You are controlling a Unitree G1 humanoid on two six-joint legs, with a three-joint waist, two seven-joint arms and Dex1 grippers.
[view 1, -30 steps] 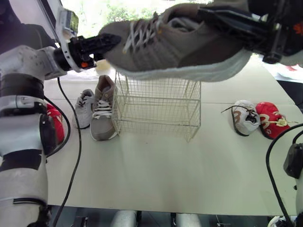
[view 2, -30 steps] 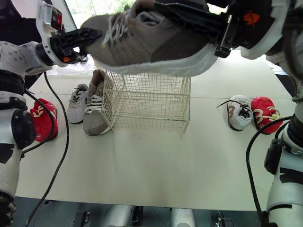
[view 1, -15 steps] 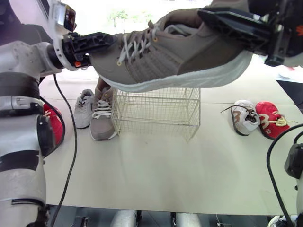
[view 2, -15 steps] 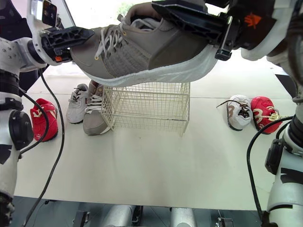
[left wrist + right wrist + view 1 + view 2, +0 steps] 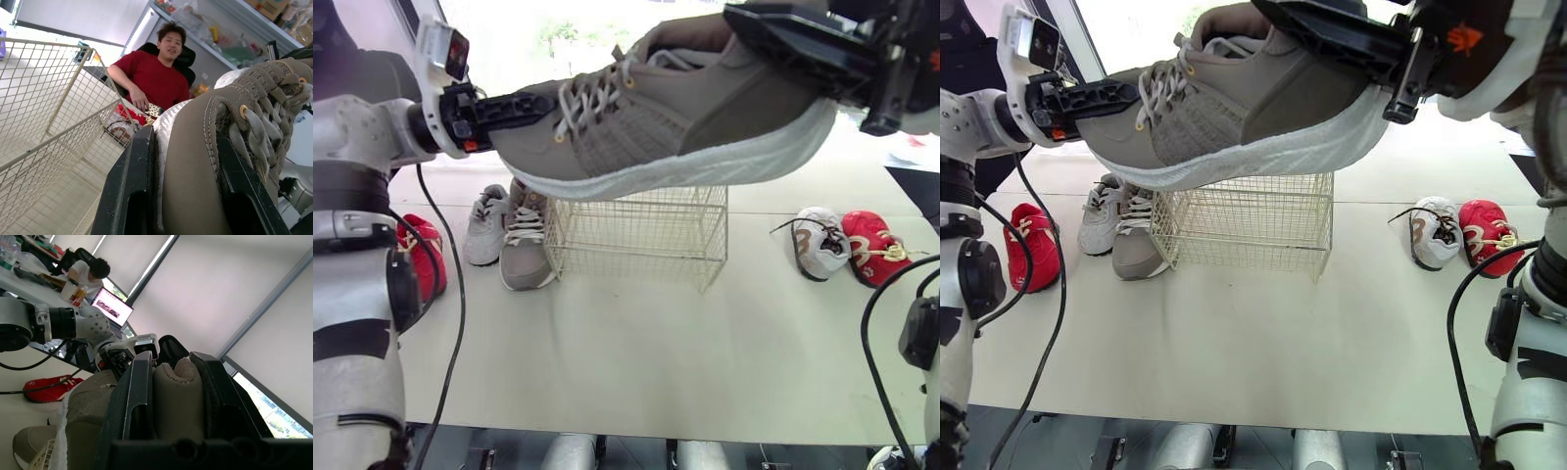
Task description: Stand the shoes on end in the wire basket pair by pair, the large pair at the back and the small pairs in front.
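Observation:
A large grey-brown shoe (image 5: 666, 127) hangs in the air over the white wire basket (image 5: 636, 235), its toe pointing left and slightly down. My right gripper (image 5: 783, 49) is shut on its heel collar (image 5: 178, 401). My left gripper (image 5: 524, 106) is shut on the toe, one finger (image 5: 132, 186) on each side of it. The matching large shoe (image 5: 524, 235) lies on the table just left of the basket. Beside it are a small white shoe (image 5: 486, 223) and a small red shoe (image 5: 426, 257). A second white shoe (image 5: 820, 242) and red shoe (image 5: 871, 247) lie at the right.
The basket stands empty at the middle back of the white table (image 5: 636, 352). A black cable (image 5: 460, 323) hangs along my left arm. A person in a red shirt (image 5: 156, 78) sits beyond the table.
My left gripper has shut on the shoe's toe, which it stood open around before. The toe end has moved a little towards the left while the heel stayed put.

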